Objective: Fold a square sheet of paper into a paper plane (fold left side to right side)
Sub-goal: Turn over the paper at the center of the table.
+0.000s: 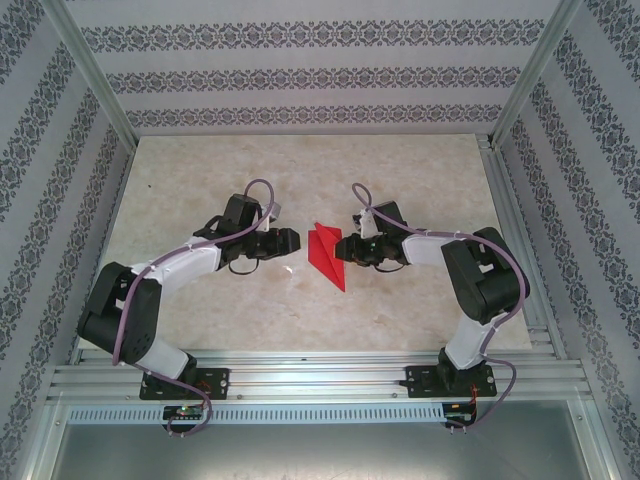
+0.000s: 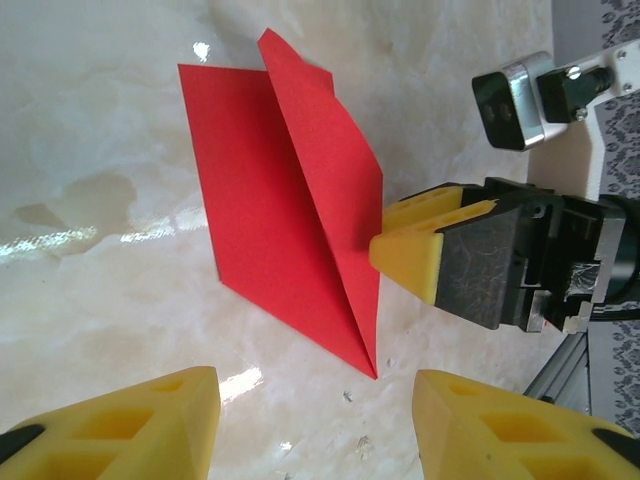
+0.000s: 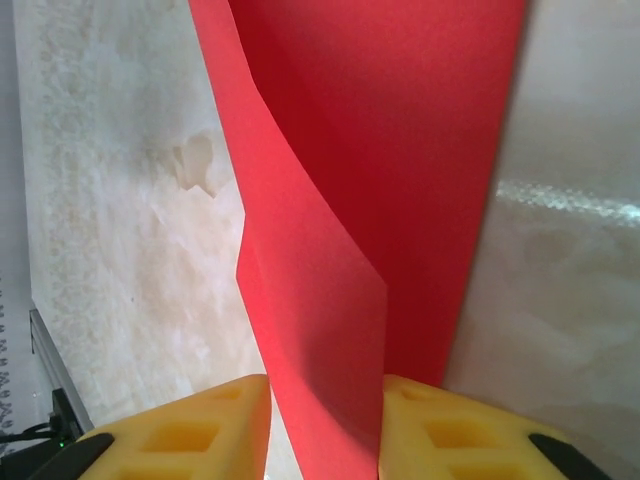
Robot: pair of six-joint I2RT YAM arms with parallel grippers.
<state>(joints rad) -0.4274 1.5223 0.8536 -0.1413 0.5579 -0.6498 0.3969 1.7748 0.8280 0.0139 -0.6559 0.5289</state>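
Observation:
The red square sheet of paper (image 1: 325, 258) lies mid-table, folded to a narrow point toward the near edge. In the left wrist view one layer of the paper (image 2: 255, 200) rests flat and a second flap stands up from the crease. My right gripper (image 1: 345, 250) reaches in from the right. Its yellow fingers (image 3: 200, 435) stand a little apart, open, with the raised flap (image 3: 320, 300) between them. My left gripper (image 1: 293, 240) hovers just left of the paper, open (image 2: 315, 430), with bare table between its fingers and the paper's point just ahead.
The marble-patterned table top (image 1: 200, 180) is bounded by aluminium rails (image 1: 320, 375) at the near edge and patterned walls behind and at both sides. A faint stain (image 2: 90, 195) marks the surface left of the paper. The right arm's wrist camera (image 2: 515, 95) sits above its fingers.

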